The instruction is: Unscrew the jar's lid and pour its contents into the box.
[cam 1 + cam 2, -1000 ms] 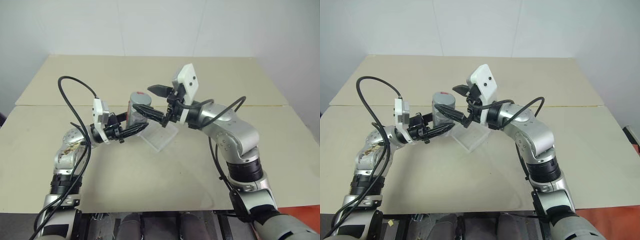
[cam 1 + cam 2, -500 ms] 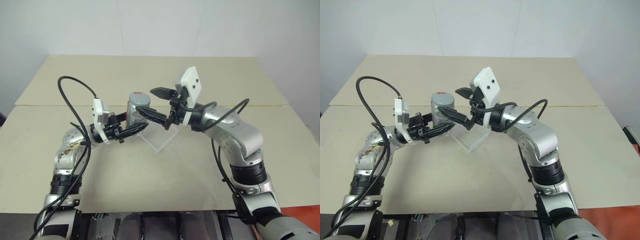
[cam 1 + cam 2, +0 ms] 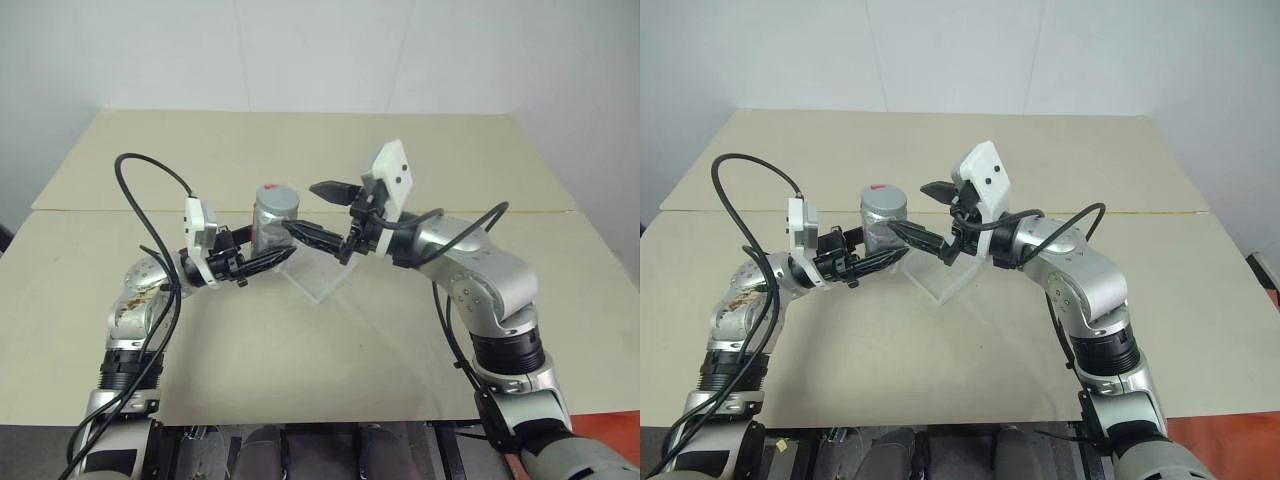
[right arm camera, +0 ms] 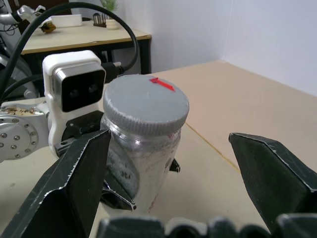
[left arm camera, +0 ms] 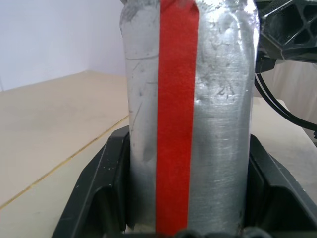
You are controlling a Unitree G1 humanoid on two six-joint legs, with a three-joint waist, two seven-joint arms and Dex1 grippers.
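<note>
2 hands are at the jar, which is held upright above the counter, just over the near edge of the box. Left hand is clamped on the jar's lower body, red stripe facing its wrist camera. Right hand has its fingers spread wide, level with the lid but just off to its side, touching nothing. Lid still seated.

Step in hand: regrasp for unscrewing. Judgement: centre both fingers across the lid's ribbed rim, close squarely, keep the left grip firm so the jar does not spin.

Versus 1 second ago: right hand has drawn back from the lid, toward the robot's right; jar and left hand unchanged.
</note>
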